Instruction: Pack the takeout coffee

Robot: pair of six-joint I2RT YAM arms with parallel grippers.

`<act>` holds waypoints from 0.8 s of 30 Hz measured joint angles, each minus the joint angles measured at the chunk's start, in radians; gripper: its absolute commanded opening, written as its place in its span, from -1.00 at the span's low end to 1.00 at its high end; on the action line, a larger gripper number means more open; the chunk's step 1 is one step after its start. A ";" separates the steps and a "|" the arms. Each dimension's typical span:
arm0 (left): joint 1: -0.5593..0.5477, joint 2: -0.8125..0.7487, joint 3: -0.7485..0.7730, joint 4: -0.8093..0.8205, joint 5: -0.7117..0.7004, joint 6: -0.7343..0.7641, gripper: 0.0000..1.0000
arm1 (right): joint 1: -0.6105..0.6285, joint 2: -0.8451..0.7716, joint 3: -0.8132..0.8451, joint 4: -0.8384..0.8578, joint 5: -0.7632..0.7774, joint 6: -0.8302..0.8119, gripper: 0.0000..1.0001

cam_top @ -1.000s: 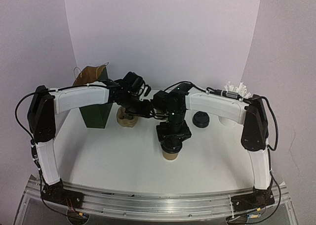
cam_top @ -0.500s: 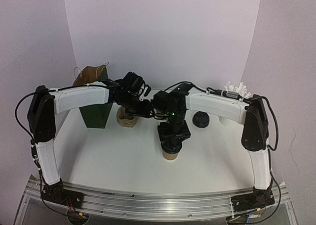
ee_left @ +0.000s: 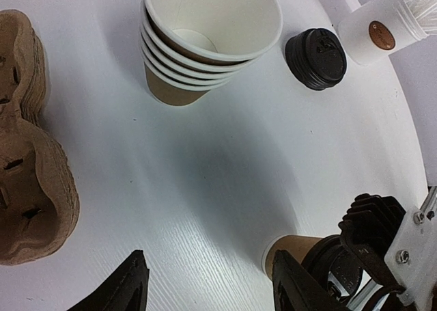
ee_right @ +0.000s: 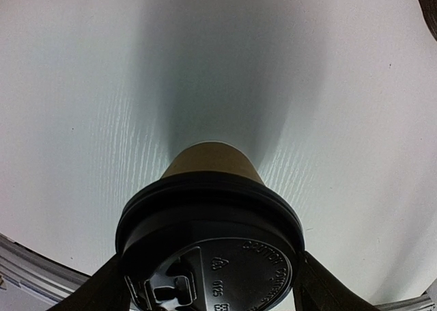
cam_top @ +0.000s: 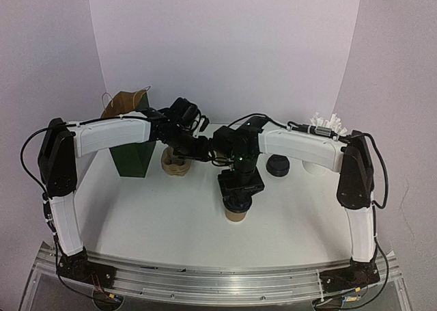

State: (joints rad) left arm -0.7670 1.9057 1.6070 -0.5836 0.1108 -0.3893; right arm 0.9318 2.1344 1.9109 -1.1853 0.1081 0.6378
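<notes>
Takeout coffee [ee_right: 210, 215] stands upright on the table [cam_top: 150, 215], front-centre, lid on, directly under the right gripper [ee_right: 213, 260]. That gripper comes straight down over the dome lid with a finger against the rim on each side. No gap shows in the right wrist view, so I read it as a pinch on the lid edge. This is probably a top grasp, so the cup can be lifted without tipping. It is a risky hold if the lid is only loosely seated. The cup base looks to be on the table, not lifted yet. Right arm pose: elbow high at the right side, forearm reaching in towards the middle, wrist bent steeply down. Left gripper [ee_left: 210, 270] has its fingers spread with nothing between them, only bare tabletop below. It hovers near the coffee on the far-left side, likely parked clear or waiting to help. Left arm pose: forearm stretched across from the left, wrist angled down over the back-centre area. The stack of pulp carriers [ee_left: 27, 154] is beside it, and the bag [cam_top: 130, 143] is well off at far left. Either one is a likely packing target; I can't tell which. At the back, apart from the coffee, are the lidless cup stack [ee_left: 205, 37], the spare black lids [ee_left: 315, 49] and the white cup of sticks [ee_left: 372, 31].
</notes>
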 measured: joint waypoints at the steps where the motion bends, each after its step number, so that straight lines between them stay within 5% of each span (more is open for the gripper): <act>1: 0.000 0.000 0.002 0.000 0.000 0.000 0.22 | 0.000 -0.002 -0.004 0.003 0.000 -0.004 0.53; 24: 0.000 0.000 0.009 -0.001 0.000 0.000 0.22 | 0.001 -0.023 -0.049 0.039 0.011 -0.034 0.53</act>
State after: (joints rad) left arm -0.7670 1.9060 1.6161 -0.5846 0.1108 -0.3893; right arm 0.9330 2.1112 1.8621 -1.1462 0.1192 0.6035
